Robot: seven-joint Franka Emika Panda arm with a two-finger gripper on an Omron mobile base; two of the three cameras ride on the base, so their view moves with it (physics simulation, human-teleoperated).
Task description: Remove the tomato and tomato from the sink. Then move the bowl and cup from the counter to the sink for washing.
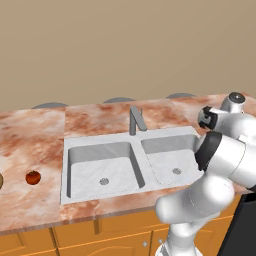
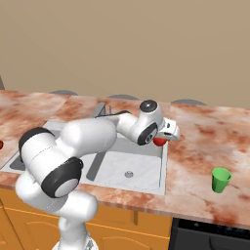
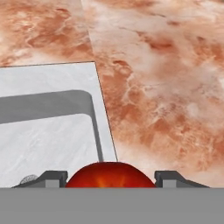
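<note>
The white robot arm's pincer [image 2: 163, 137] grips a bright red tomato [image 2: 159, 141] between its widely spread fingers, holding it above the right rim of the pale grey sink [image 2: 146, 183], where basin meets marbled worktop [image 2: 205, 132]. In the hand view the tomato [image 3: 110, 175] sits between the two dark fingertips [image 3: 51, 178]. A second, darker tomato [image 1: 33, 177] rests on the worktop left of the sink, and a green cup [image 2: 221, 179] stands on the worktop well to the right.
</note>
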